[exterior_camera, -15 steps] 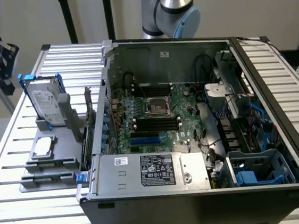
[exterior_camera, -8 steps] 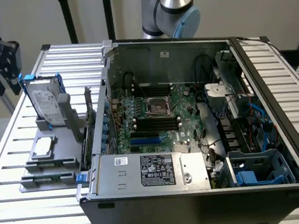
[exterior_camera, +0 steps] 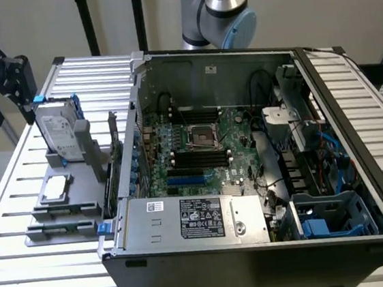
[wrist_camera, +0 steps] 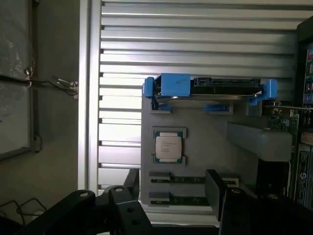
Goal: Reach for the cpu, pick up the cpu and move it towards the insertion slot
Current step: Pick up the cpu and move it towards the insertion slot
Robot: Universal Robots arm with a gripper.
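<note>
on the grey tray (wrist_camera: 210, 142) beside the computer case (exterior_camera: 259, 263), the cpu (wrist_camera: 168, 146) lies flat near the hard drive (wrist_camera: 225, 87). my gripper (wrist_camera: 172, 178) hangs clear of it, jaws spread wide, holding nothing. the insertion slot (exterior_camera: 202, 137) sits well apart on the motherboard (exterior_camera: 238, 128).

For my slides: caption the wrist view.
Open pincer facing the cpu in its grey tray, hard drive beyond.

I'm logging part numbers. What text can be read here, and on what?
None can be read.
Black label on the silver power supply box: too small.
Print on the small silver-grey square cpu: blurred.
Print on the silver rectangular hard drive: blurred.
</note>
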